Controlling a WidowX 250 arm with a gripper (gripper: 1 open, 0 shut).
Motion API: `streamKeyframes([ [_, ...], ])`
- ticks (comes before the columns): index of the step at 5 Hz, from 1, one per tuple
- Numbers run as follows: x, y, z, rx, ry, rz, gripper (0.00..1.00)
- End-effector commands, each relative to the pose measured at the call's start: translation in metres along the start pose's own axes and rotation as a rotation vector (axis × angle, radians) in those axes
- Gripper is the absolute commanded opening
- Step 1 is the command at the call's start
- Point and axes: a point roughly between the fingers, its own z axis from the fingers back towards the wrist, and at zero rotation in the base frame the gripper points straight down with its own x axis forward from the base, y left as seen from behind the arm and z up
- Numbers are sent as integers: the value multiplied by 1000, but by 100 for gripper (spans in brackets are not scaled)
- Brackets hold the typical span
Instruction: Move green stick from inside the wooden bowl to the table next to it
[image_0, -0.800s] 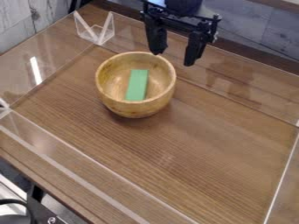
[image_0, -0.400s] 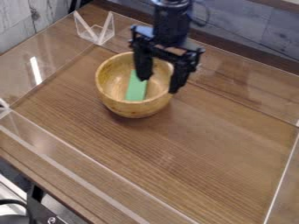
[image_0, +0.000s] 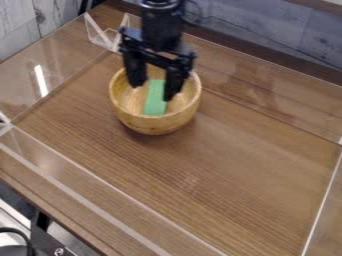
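green stick (image_0: 156, 98), a small bright green flat-sided bar, is seen lying inside the round light-tan wooden bowl (image_0: 128, 112), resting on the bowl's floor with its length running from the near side toward the far side. only part of it is shown; part of its right side is hidden behind the gripper.

the bowl is placed on the dark-brown wood-grain table (image_0: 227, 150), in the far left part of the tabletop, nearer the far edge than the near edge. clear acrylic walls (image_0: 34, 150) are raised along the table's edges, and a small clear folded acrylic piece (image_0: 96, 32) is seen near the far left corner.

the black two-fingered gripper (image_0: 156, 80) is held pointing straight down over the bowl. the fingers are spread wide apart, one on each side of the green stick, and nothing is grasped between them. whether the fingertips (image_0: 136, 78) are touching the stick or the bowl's floor cannot be told from this view. the stick is not lifted; it is lying in the bowl, and the tabletop beside the bowl on the right is shown as bare wood grain.
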Motion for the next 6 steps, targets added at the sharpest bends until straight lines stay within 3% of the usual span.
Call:
streamKeyframes([
  [1, -1, 16, 15, 20, -75, -16, 100],
  [3, -1, 1, 8, 23, -97, -12, 100],
  [6, 4, -5, -9, 34, -97, 16, 100],
])
